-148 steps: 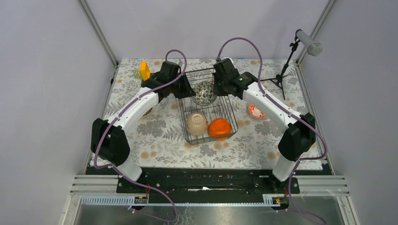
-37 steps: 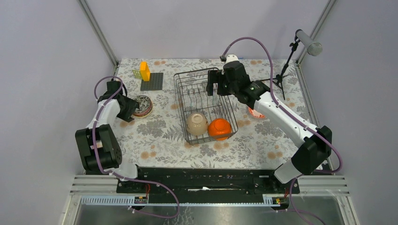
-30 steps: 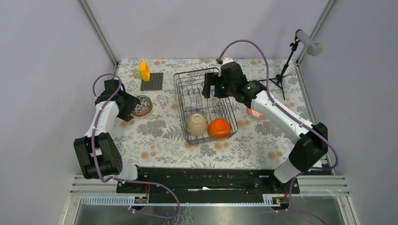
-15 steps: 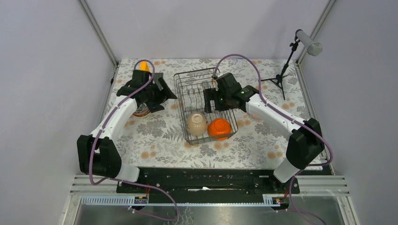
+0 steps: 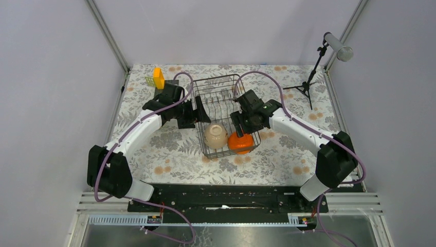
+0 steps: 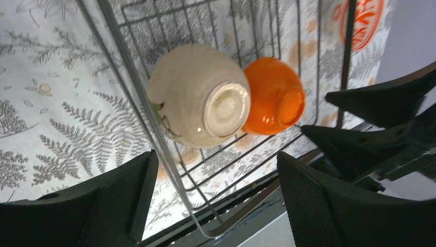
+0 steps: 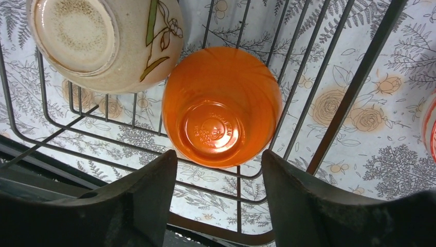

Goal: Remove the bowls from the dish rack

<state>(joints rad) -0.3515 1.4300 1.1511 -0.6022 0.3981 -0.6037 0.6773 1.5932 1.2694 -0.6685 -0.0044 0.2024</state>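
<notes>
Plain grey walls (image 5: 51, 77) enclose a floral-clothed table (image 5: 169, 154), evenly lit.

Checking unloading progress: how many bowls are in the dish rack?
2. The beige bowl lies upturned in the near-left corner of the dish rack; the orange bowl lies upturned beside it. The left gripper and right gripper cover parts, so another could be hidden.

Plain orange bowl (image 7: 222, 103), beige bowl (image 7: 105, 43), black dish rack (image 7: 353, 86)
</notes>
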